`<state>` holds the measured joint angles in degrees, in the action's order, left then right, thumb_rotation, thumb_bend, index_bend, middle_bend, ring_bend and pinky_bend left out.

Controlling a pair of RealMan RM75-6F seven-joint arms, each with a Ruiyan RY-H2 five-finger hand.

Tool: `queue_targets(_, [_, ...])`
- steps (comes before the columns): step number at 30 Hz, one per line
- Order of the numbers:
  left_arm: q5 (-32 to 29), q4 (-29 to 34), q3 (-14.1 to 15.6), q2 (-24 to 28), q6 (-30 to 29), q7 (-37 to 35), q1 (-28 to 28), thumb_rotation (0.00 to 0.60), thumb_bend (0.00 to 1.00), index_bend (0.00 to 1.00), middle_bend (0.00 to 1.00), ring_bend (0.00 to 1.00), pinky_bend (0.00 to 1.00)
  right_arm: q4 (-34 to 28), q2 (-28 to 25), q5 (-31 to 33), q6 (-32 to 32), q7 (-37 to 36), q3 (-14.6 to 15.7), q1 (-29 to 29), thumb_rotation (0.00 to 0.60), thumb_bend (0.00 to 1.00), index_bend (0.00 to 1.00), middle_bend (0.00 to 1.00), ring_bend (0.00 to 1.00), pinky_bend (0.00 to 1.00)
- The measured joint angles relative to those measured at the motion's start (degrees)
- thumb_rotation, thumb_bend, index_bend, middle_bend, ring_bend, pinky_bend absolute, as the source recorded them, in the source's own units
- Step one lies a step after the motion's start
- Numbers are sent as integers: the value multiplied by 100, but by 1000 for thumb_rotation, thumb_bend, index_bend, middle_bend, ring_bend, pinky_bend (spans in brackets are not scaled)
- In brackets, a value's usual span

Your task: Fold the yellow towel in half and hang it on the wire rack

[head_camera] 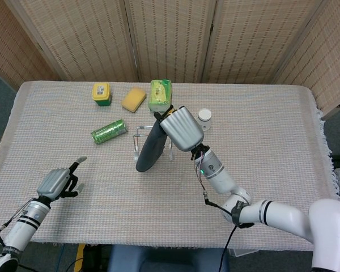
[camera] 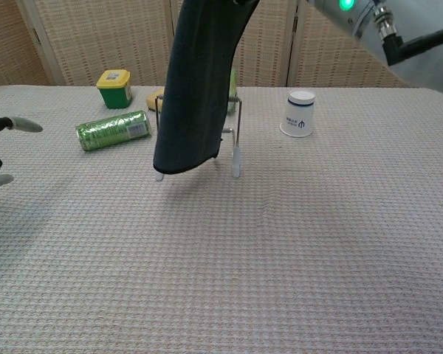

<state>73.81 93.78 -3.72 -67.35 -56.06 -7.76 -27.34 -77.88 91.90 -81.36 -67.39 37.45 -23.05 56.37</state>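
Note:
The towel (head_camera: 149,148) is dark grey, not yellow, and hangs folded lengthwise from my right hand (head_camera: 181,129), which grips its top end high above the table. In the chest view the towel (camera: 196,88) dangles in front of the wire rack (camera: 235,155), and its lower edge clears the tablecloth. The rack (head_camera: 171,149) is mostly hidden behind the cloth in the head view. My left hand (head_camera: 56,182) hovers near the front left edge with its fingers apart and holds nothing; only its fingertips (camera: 16,125) show in the chest view.
A green can (head_camera: 109,131) lies left of the rack. A yellow-lidded green tub (head_camera: 101,93), a yellow sponge (head_camera: 134,98) and a green tissue pack (head_camera: 160,94) line the back. A white cup (head_camera: 203,119) stands right of the rack.

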Motion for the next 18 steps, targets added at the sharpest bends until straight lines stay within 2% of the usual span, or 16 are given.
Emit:
queue_targets(7, [7,-6,4,-11,54,20,-20,600,471,36,852,830,933,-28,-99,194,206,472,-22,163,600,603,591,961,1000,983])
queue_targets(18, [-63,142,10,91,19,139,20,600,471,36,848,827,933,1181,310,418,724,504,-25,806,600,603,592,961,1000,983])
